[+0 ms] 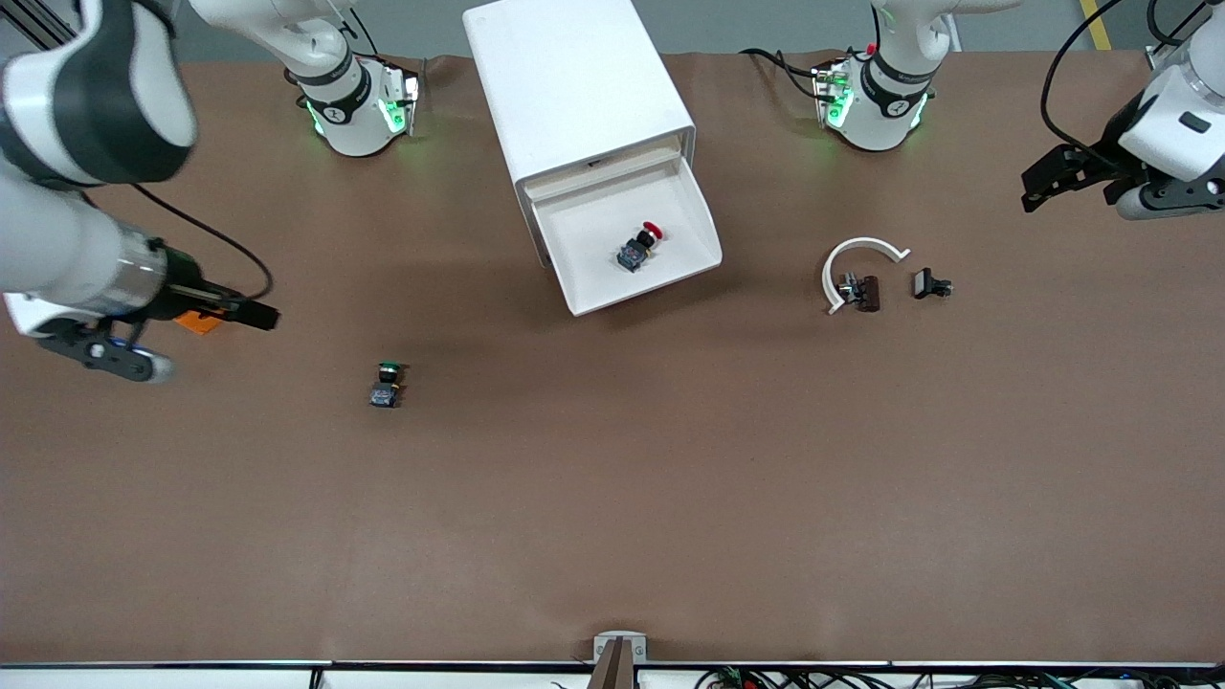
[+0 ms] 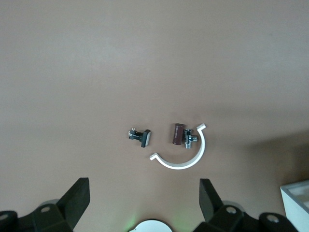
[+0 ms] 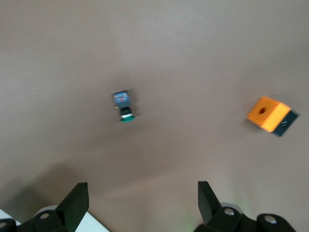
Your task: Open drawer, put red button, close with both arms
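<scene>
Scattered on the brown table (image 1: 612,498): green button (image 1: 387,383) toward the right arm's end, orange block (image 1: 201,322) beside it; white clip (image 1: 855,270) and small black part (image 1: 930,284) toward the left arm's end. Red button (image 1: 641,246) in the open drawer (image 1: 699,218). Left gripper (image 1: 1072,177) and right gripper (image 1: 230,311) both aloft at the table's ends, spread wide, holding nothing.
</scene>
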{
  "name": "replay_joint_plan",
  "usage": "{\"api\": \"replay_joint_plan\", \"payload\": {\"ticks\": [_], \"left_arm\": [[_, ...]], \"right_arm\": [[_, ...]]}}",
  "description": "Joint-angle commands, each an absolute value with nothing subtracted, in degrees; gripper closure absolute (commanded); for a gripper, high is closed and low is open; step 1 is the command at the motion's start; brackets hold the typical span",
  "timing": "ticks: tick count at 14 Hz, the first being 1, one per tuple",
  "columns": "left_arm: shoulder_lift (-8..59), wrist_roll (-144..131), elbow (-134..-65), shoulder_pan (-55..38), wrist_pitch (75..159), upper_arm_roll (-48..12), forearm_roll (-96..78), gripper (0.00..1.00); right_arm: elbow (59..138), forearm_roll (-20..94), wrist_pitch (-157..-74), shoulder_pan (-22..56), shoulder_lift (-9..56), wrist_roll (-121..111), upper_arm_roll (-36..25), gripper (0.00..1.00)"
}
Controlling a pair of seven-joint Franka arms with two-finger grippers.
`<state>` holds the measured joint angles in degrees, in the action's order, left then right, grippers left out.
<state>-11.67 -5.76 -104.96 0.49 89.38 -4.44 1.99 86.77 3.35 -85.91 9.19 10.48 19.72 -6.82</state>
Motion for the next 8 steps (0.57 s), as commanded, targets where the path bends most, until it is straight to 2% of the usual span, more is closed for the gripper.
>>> {"api": "replay_joint_plan", "payload": {"ticks": [1, 4, 8], "left_arm": [[-6.07, -4.40, -95.63, 0.79, 83.50, -5.27, 1.67, 0.00], [-6.06, -3.34, -94.92, 0.79, 88.75, -5.27, 1.50, 0.00], [-3.79, -4.21, -96.94, -0.35, 92.62, -6.06, -1.05, 0.00]], "right_arm": [[87.54, 0.80, -84.38, 5.20, 7.92, 12.16, -5.71, 0.00], [85.53, -1.49, -80.70, 1.95, 7.29, 4.69, -6.15, 0.00], [86.05, -1.50, -79.89, 0.26, 7.82, 0.88, -5.98, 0.00]]}}
